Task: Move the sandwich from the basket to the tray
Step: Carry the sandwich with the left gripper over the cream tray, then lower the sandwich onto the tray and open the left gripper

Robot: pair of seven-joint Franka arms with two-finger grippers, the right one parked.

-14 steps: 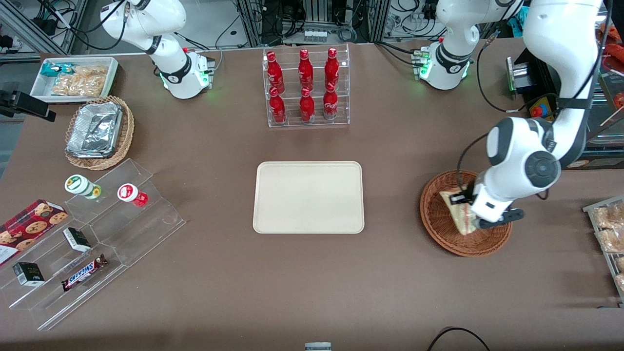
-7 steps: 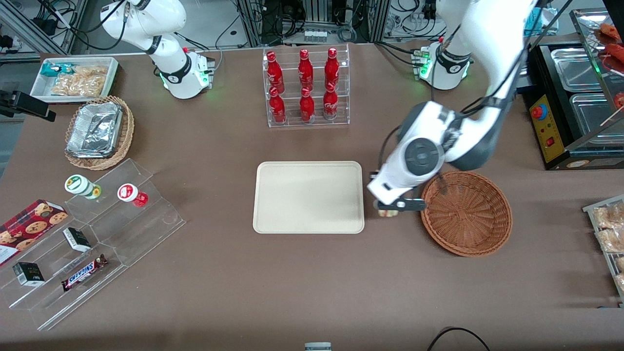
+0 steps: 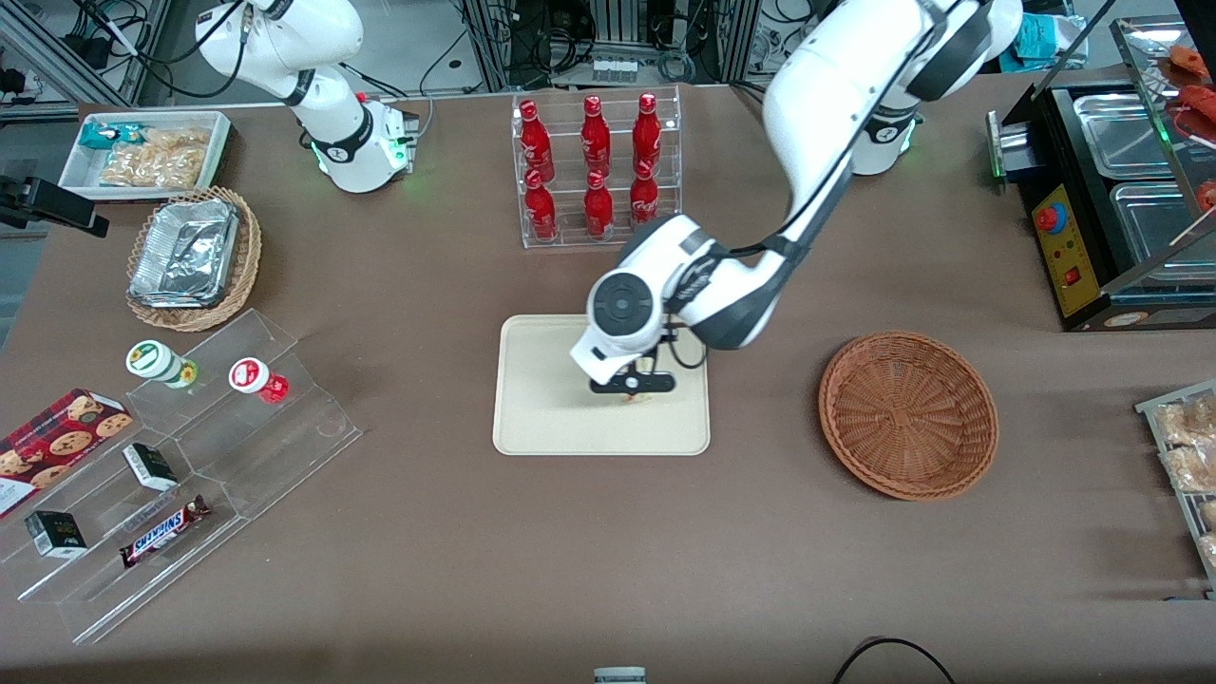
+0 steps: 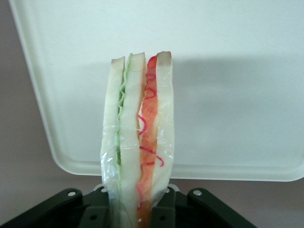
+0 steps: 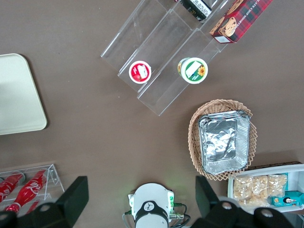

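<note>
My left gripper (image 3: 635,389) hangs over the cream tray (image 3: 541,418), above its half toward the working arm's end. It is shut on the sandwich (image 4: 138,142), a plastic-wrapped wedge of white bread with green and red filling. The black fingers (image 4: 164,211) press on both bread faces, and the cut edge faces up toward the wrist camera. In the front view only a sliver of the sandwich (image 3: 635,397) shows under the hand. The reddish-brown wicker basket (image 3: 908,414) stands empty on the table, toward the working arm's end.
A clear rack of red bottles (image 3: 597,169) stands farther from the front camera than the tray. A tan basket with foil trays (image 3: 190,256), a white snack bin (image 3: 147,152) and clear stepped shelves with snacks (image 3: 180,456) lie toward the parked arm's end.
My gripper has carried the sandwich out of the basket, across the table and over the tray. The basket now stands empty.
</note>
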